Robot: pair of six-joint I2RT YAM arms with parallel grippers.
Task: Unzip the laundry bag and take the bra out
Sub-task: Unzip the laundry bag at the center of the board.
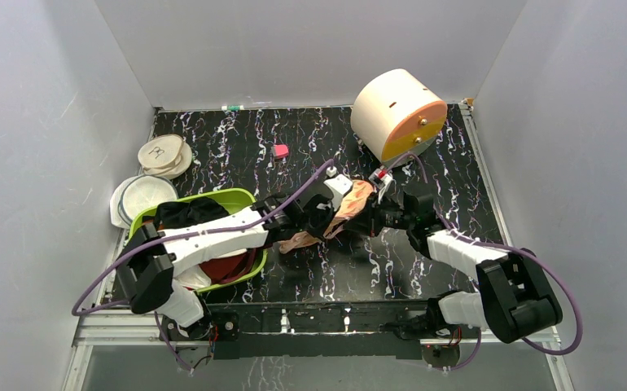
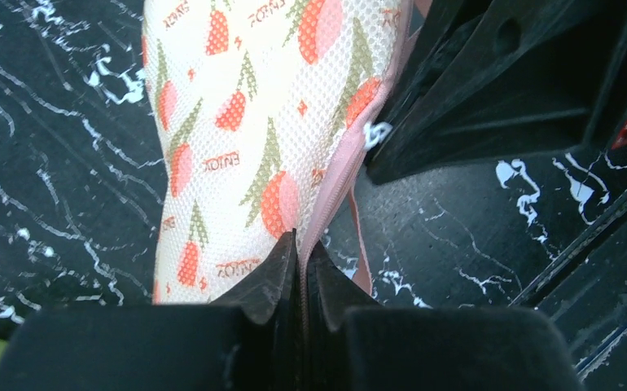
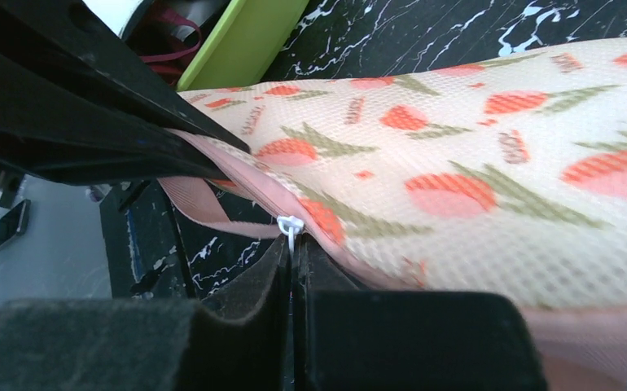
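**A:** What is the biggest thing there?

**B:** The table (image 1: 294, 138), a flat black slab veined in white like marble. At its far right stands a cream drum (image 1: 397, 112), smooth and round, with an orange face turned to the front.

**A:** And on the left?

**B:** A lime-green basin (image 1: 241, 199) of glossy plastic with rounded corners. A limp black garment (image 1: 188, 213) and a dark red garment (image 1: 221, 267) lie in it. Just beyond it sit two round white lidded dishes (image 1: 164, 153).

**A:** Where is the laundry bag?

**B:** The laundry bag (image 1: 352, 204) is mid-table, right of the basin and in front of the drum, between the two grippers. It is a long padded pouch of peach mesh, printed with red fruit and green leaves, and edged by a pink zipper band (image 2: 339, 187). A small pink block (image 1: 280, 151) lies well apart from it, further back.

**A:** How do the arms stand?

**B:** The left arm (image 1: 212, 232) stretches low over the basin towards the centre. The right arm (image 1: 457, 248) bends out at the elbow and reaches back inward.

**A:** And the fingers?

**B:** The left gripper (image 2: 300, 257) has its fingers pressed together, pinching the pink band at the pouch's edge. The right gripper (image 3: 292, 261) is likewise squeezed tight, and the little white zipper pull (image 3: 290, 226) runs down between its fingers.
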